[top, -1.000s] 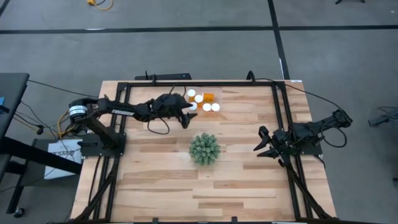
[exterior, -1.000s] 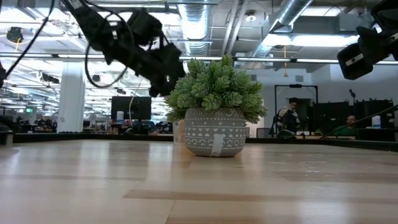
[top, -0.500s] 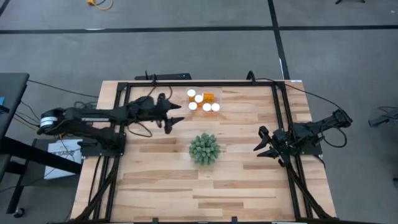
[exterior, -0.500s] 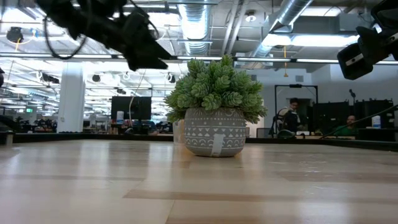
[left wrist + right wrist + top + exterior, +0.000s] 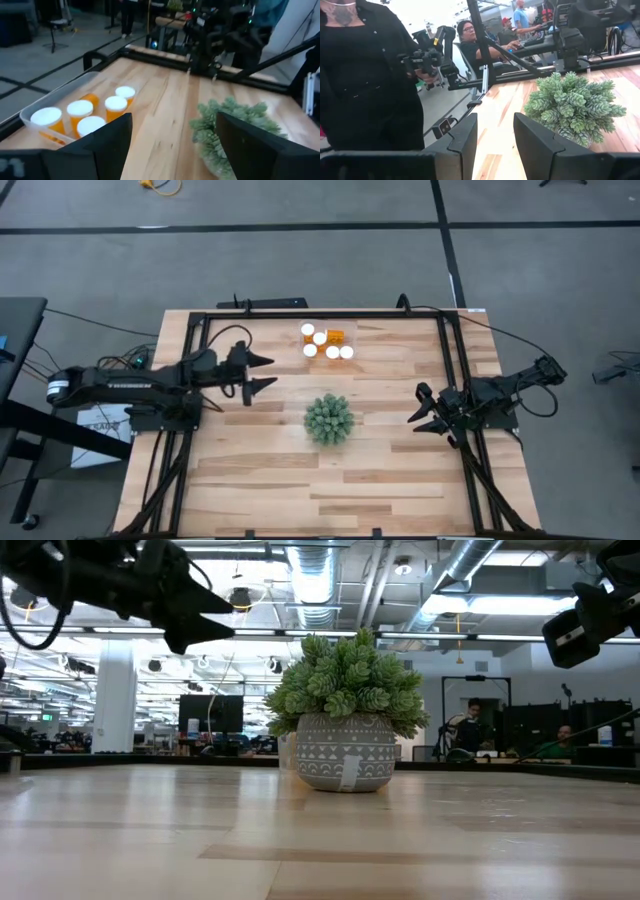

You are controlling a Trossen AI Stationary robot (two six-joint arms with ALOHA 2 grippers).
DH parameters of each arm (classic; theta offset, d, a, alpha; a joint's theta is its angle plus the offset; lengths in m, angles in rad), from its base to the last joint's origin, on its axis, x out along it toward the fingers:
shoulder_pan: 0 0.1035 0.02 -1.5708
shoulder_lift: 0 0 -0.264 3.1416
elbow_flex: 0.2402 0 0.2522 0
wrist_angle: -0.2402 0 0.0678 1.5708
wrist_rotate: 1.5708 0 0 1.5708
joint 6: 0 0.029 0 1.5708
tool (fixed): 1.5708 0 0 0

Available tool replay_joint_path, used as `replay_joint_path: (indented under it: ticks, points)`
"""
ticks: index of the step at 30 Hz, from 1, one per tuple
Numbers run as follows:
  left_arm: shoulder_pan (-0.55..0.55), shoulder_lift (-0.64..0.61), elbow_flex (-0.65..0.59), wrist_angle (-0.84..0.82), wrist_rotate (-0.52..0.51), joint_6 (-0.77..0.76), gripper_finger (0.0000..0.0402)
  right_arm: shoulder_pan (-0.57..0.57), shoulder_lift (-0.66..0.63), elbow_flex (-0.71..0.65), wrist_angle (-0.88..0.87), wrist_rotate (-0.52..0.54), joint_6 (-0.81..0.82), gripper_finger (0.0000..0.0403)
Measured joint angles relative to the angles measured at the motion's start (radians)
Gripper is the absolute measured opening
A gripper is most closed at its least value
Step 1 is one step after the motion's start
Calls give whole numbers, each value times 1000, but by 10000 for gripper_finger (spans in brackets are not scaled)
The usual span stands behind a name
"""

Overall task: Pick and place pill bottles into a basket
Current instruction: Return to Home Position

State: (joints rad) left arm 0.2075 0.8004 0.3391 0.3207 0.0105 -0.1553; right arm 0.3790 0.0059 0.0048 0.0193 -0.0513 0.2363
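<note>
The left hand [image 5: 262,372] has pulled back from the basket [image 5: 59,96]. Half a second ago it was nearer to it; now it hangs above the desk [image 5: 380,480], at about 8 o'clock from the basket and 10 o'clock from the plant [image 5: 329,420]. Its fingers are wide apart, and they hold and touch nothing. The pill bottles [image 5: 325,343] are in the basket, at 12 o'clock from the plant: five stand with caps up and one seems to lie on its side. I judge that the placing is finished and only the retreat remains. The right hand [image 5: 418,408] waits at 3 o'clock from the plant, fingers apart and empty.
</note>
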Motion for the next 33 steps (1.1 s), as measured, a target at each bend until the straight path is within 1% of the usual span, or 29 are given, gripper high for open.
replay_joint_path:
  ticks: [15, 20, 27, 30, 33]
  points:
    - [-113, -117, -204, 334, -24, -107, 277, 0, 0, 0, 0, 0, 0, 120]
    - [-151, -176, -250, 330, -23, -114, 277, 0, 0, 0, 0, 0, 0, 120]
    - [-174, -324, -292, 284, -24, -140, 277, 0, 0, 0, 0, 0, 0, 120]
    - [-175, -384, -292, 227, -23, -140, 277, 0, 0, 0, 0, 0, 0, 120]
    - [-175, -434, -292, 165, 6, -140, 277, 0, 0, 0, 0, 0, 0, 120]
